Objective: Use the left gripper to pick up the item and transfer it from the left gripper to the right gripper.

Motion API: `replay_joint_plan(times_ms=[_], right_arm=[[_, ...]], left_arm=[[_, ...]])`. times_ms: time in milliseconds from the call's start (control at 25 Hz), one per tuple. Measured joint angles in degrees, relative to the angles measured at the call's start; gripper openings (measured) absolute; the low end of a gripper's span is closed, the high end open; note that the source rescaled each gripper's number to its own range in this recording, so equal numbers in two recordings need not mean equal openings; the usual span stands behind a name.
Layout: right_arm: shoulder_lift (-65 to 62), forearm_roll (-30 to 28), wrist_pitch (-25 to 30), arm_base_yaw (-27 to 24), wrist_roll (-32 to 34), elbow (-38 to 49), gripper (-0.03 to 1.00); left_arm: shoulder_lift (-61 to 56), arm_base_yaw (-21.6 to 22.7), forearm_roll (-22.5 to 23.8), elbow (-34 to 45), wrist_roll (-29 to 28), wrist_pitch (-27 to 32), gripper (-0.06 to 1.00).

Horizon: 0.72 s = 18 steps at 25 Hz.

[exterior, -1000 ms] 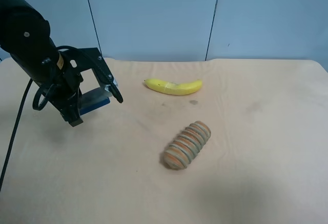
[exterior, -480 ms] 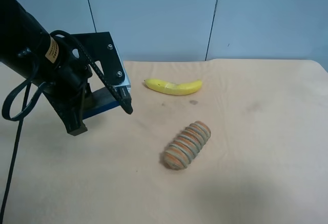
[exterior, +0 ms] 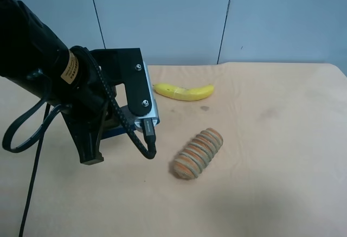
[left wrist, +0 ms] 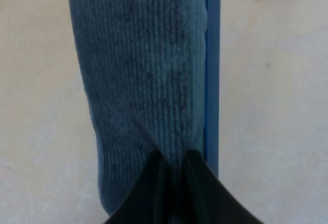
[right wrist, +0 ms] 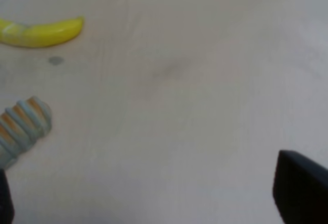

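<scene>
Handover stage: we judge the pick-up complete, as the left gripper (left wrist: 174,162) is clamped on one end of the item (left wrist: 143,70), apparently clear of the worktop (exterior: 271,193). Next move requires bringing the right gripper (right wrist: 154,206), its fingers spread wide, across to the item. One wrist view shows the felt; the exterior view omits the right gripper.

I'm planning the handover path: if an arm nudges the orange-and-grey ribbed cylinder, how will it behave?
The ribbed cylinder lies on its side on the flat table, so it would probably roll sideways. Its ridges likely give grip, not slip.
</scene>
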Motion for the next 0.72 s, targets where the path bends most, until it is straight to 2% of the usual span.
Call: replay_joint_plan(times_ms=[400, 520, 720], right_arm=[[0.0, 0.6, -0.2, 0.0, 1.5, 0.0, 1.00], [3.2, 5.4, -1.3, 0.0, 4.3, -0.6, 1.00], [17.5, 16.0, -6.1, 0.0, 5.4, -6.2, 1.00]], left_arm=[[0.0, -0.2, -0.6, 0.0, 0.0, -1.1, 0.01], [0.0, -0.2, -0.6, 0.0, 0.0, -1.1, 0.01], [0.0, -0.2, -0.6, 0.0, 0.0, -1.1, 0.01]])
